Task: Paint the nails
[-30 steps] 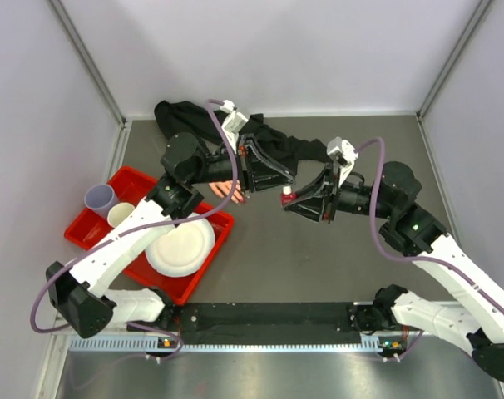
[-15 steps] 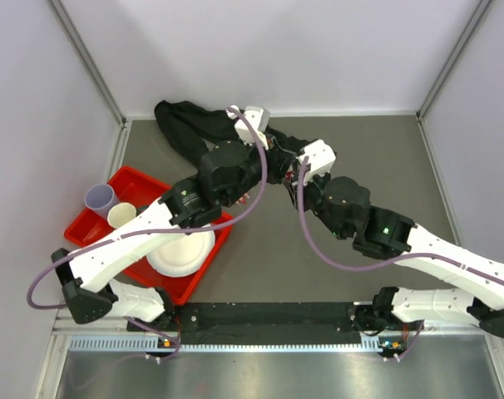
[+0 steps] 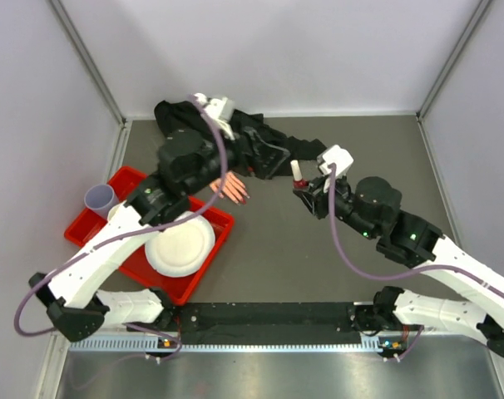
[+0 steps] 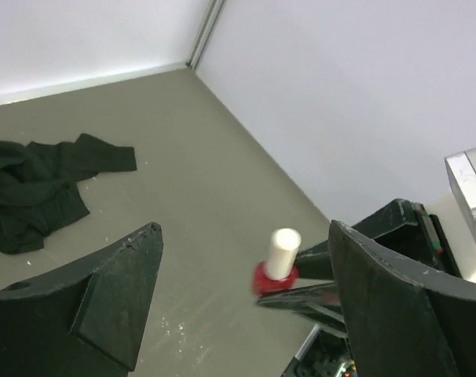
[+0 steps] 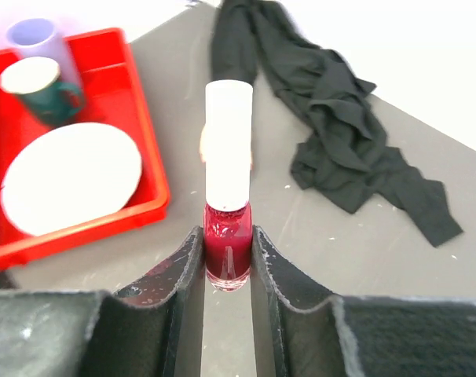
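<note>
Legible text, labels, brands, numbers, signs: none readable in any view, on any item.

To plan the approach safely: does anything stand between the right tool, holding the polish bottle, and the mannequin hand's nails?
Nothing visible does. The right tool grips the polish bottle, and only bare grey table lies between it and the nails of the mannequin hand.

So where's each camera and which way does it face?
Top external: above, behind the bases, looking down on the table; left arm and right arm show.
Left wrist: rides the left gripper, open, facing the polish bottle.
Right wrist: rides the right gripper clamping the bottle, facing the red tray.
All share the bottle.
</note>
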Robot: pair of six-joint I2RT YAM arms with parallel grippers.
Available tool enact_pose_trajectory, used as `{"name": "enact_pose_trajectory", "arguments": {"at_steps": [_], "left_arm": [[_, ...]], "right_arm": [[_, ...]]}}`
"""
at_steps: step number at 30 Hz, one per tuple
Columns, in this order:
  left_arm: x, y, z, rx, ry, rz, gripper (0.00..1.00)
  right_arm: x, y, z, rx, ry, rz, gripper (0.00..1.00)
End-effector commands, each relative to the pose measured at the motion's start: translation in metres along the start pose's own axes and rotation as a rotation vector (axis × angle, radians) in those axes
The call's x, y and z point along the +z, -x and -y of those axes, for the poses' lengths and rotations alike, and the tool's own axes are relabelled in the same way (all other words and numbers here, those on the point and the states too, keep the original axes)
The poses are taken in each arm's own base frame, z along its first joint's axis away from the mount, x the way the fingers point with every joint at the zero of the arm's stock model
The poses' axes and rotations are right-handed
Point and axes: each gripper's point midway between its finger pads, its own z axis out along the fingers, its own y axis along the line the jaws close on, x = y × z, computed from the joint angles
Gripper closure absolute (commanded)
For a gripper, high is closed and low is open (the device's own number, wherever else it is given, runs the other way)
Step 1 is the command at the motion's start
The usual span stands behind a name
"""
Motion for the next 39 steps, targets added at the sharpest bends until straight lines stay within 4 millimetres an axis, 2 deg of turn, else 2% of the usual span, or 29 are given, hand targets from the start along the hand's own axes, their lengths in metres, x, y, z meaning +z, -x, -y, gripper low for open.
{"name": "enact_pose_trajectory", "arguments": {"at_steps": [1, 2, 3, 6, 7, 9, 10, 11, 12, 13, 15, 18, 20, 21, 27, 28, 30, 31, 32, 33, 34, 35, 36, 37, 38, 39], "left_arm": [[-0.031, 0.022, 0.028, -0.046, -0.281, 0.023, 0.11], [-0.03, 0.015, 0.027, -0.046, -0.307, 0.003, 0.11], [-0.035, 0.008, 0.038, -0.035, -0.392, -0.041, 0.11], [-0.034, -0.002, 0.049, -0.035, -0.511, -0.082, 0.12], [-0.037, -0.003, 0.061, -0.016, -0.608, -0.087, 0.18], [-0.04, -0.014, 0.068, -0.057, -0.691, -0.129, 0.3], [-0.041, -0.024, 0.07, -0.063, -0.742, -0.158, 0.34], [-0.045, -0.018, 0.077, -0.069, -0.79, -0.135, 0.37], [-0.048, -0.016, 0.081, -0.064, -0.825, -0.125, 0.37], [-0.05, -0.022, 0.082, -0.068, -0.857, -0.143, 0.35], [-0.058, -0.016, 0.089, -0.057, -0.911, -0.108, 0.29], [-0.057, -0.018, 0.089, -0.058, -0.915, -0.114, 0.28], [-0.055, -0.02, 0.088, -0.063, -0.907, -0.124, 0.32], [-0.054, -0.022, 0.087, -0.068, -0.907, -0.128, 0.37], [-0.053, -0.023, 0.086, -0.067, -0.894, -0.143, 0.54], [-0.053, -0.024, 0.085, -0.066, -0.893, -0.148, 0.63], [-0.052, -0.016, 0.087, -0.038, -0.876, -0.118, 0.75], [-0.047, -0.021, 0.081, -0.066, -0.822, -0.151, 0.89], [-0.043, -0.019, 0.077, -0.022, -0.788, -0.128, 0.98], [-0.034, -0.003, 0.072, -0.016, -0.69, -0.068, 1.0], [-0.026, -0.012, 0.058, 0.006, -0.587, -0.096, 1.0], [-0.022, -0.01, 0.052, 0.01, -0.514, -0.089, 1.0], [-0.018, -0.001, 0.047, 0.012, -0.429, -0.055, 1.0], [-0.004, 0.013, 0.016, -0.035, -0.213, 0.026, 1.0], [0.0, 0.003, -0.013, -0.09, -0.044, 0.001, 1.0], [0.002, 0.004, -0.032, -0.133, 0.076, 0.017, 1.0]], "right_arm": [[-0.021, 0.023, -0.019, 0.018, 0.177, 0.075, 1.0], [-0.025, 0.025, -0.028, 0.03, 0.232, 0.08, 1.0], [-0.027, 0.028, -0.03, 0.038, 0.255, 0.088, 1.0], [-0.037, 0.033, -0.045, 0.079, 0.376, 0.1, 1.0], [-0.043, 0.034, -0.056, 0.084, 0.462, 0.099, 1.0], [-0.046, 0.04, -0.057, 0.131, 0.508, 0.117, 1.0], [-0.051, 0.037, -0.066, 0.143, 0.586, 0.112, 1.0], [-0.05, 0.045, -0.062, 0.17, 0.594, 0.137, 1.0], [-0.052, 0.045, -0.064, 0.181, 0.617, 0.139, 1.0], [-0.054, 0.043, -0.068, 0.191, 0.655, 0.127, 1.0], [-0.053, 0.044, -0.068, 0.208, 0.669, 0.131, 1.0], [-0.051, 0.045, -0.07, 0.215, 0.692, 0.13, 1.0], [-0.05, 0.045, -0.072, 0.223, 0.707, 0.124, 1.0], [-0.048, 0.046, -0.072, 0.222, 0.707, 0.128, 1.0], [-0.044, 0.048, -0.071, 0.235, 0.717, 0.131, 1.0], [-0.042, 0.047, -0.069, 0.238, 0.707, 0.129, 1.0], [-0.038, 0.049, -0.063, 0.238, 0.663, 0.133, 1.0], [-0.034, 0.046, -0.058, 0.233, 0.629, 0.118, 1.0], [-0.031, 0.043, -0.053, 0.234, 0.589, 0.105, 1.0], [-0.024, 0.047, -0.04, 0.232, 0.5, 0.114, 1.0], [-0.022, 0.046, -0.037, 0.203, 0.457, 0.117, 1.0], [-0.019, 0.037, -0.032, 0.195, 0.396, 0.08, 1.0], [-0.01, 0.041, -0.004, 0.181, 0.197, 0.097, 1.0], [-0.007, 0.037, 0.005, 0.122, 0.094, 0.085, 1.0], [-0.001, 0.026, -0.009, 0.066, 0.03, 0.041, 1.0], [-0.005, 0.031, 0.028, 0.032, -0.266, 0.052, 1.0]]}}
